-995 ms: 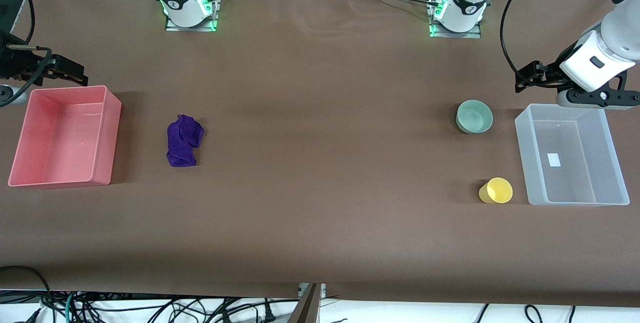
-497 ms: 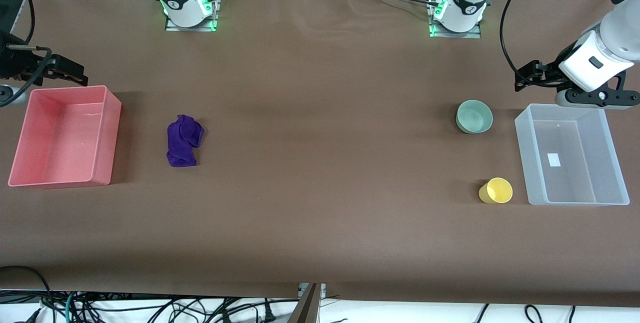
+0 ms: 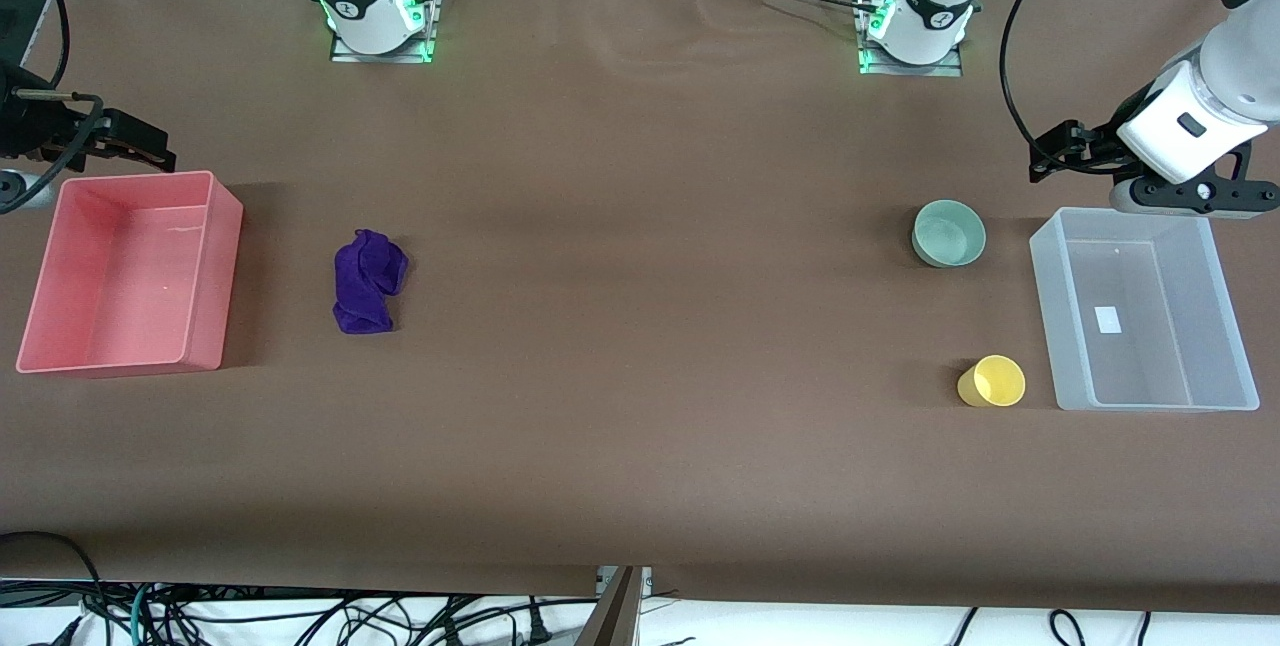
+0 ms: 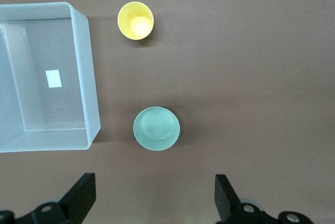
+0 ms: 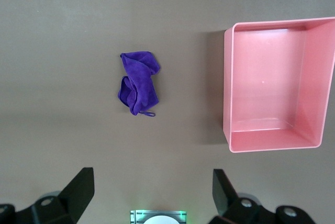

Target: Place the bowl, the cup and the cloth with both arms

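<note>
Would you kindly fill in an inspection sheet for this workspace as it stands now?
Surface: brown table, bare between things.
Job's things: cloth beside pink bin; bowl and cup upright beside clear bin, cup nearer the front camera. Both bins hold nothing.
Clutter: nothing seen.
Grippers: left gripper open, over the table by the bowl; right gripper open, over the table by the pink bin.
Cables: black cable looping at the left arm; a tangle under the table's near edge.
Surroundings: metal framing by the bases.

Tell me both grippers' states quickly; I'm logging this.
Left gripper: open, empty, above the brown table.
Right gripper: open, empty, above the table.
</note>
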Robot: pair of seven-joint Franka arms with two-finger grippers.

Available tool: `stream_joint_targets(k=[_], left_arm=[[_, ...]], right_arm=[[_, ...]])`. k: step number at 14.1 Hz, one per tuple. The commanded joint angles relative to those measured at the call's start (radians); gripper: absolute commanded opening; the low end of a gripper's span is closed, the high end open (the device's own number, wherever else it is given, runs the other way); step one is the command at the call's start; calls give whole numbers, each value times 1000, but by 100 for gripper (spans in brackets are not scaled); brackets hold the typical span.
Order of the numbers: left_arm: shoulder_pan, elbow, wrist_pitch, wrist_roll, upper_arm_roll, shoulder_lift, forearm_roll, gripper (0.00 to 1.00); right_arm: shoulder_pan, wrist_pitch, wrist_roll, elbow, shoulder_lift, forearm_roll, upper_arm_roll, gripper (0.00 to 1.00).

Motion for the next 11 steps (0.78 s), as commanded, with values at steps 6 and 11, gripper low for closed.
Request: stream_joint_targets(k=[6, 11], left_arm=[[4, -8, -185, 243, -5, 67, -12, 100], [50, -20, 6, 789, -2, 249, 32, 100]], right_arm=[[5, 12, 22, -12, 143, 9, 3, 100], [7, 165, 17, -146, 241, 38, 8, 100]])
